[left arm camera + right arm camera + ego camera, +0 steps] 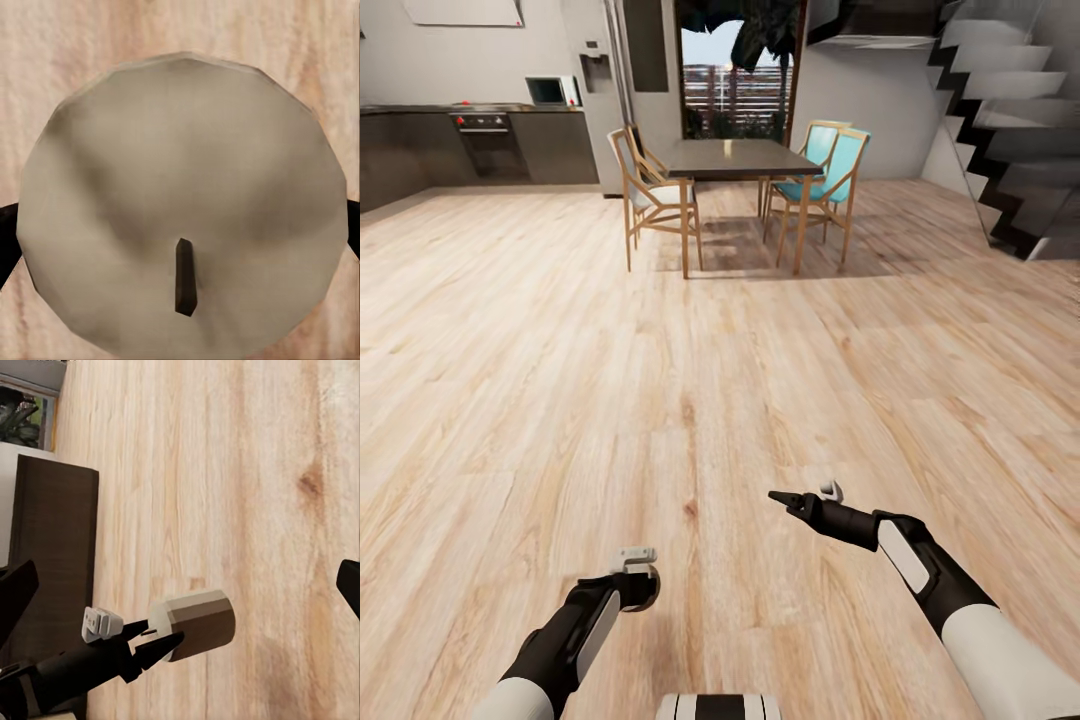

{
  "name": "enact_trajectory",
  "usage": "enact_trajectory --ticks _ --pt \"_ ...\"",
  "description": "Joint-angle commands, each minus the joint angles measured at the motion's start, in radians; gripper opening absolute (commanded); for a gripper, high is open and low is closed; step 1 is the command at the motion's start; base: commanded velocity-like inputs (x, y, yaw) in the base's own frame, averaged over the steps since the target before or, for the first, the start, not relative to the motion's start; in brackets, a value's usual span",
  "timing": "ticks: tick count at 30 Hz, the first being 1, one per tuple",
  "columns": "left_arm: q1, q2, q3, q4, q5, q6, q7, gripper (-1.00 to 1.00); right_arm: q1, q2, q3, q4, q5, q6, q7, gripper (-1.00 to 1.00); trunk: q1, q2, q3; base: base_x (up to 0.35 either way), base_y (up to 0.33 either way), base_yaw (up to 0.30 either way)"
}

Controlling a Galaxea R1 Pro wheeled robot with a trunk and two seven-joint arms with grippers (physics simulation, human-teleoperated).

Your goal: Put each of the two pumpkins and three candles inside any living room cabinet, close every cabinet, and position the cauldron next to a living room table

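A candle (180, 142) shows its round beige top and dark wick in the left wrist view, with a black finger at each side of it. My left gripper (636, 582) is shut on this candle (645, 592), low over the wooden floor. In the right wrist view the same candle (196, 622) is a short cylinder with a brown side, pinched by the left gripper (154, 643). My right gripper (784, 499) hangs open over the floor, its fingers (16, 589) wide apart and empty. The pumpkins, the cauldron and the grey slab table are out of view.
A dark dining table (732, 157) with wooden legs and chairs (650, 190) stands ahead. Grey kitchen units (420, 145) lie at the far left and a staircase (1010, 130) at the right. A dark-brown wooden panel (52, 555), perhaps the cabinet, lies beside the floor.
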Motion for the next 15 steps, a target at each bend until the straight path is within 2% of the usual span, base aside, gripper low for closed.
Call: enact_trajectory --ticks 1,15 --pt "0.0 0.001 -0.004 -0.001 0.01 0.004 0.009 -1.0 0.0 -0.002 0.003 0.0 -0.007 0.006 -0.002 1.0 -0.001 0.0 0.003 0.0 0.0 0.0" --pt "0.0 0.0 -0.004 -0.001 0.01 0.005 0.009 -1.0 0.0 -0.002 0.002 -0.002 -0.008 0.004 -0.001 1.0 -0.007 0.003 0.057 0.0 0.0 0.0"
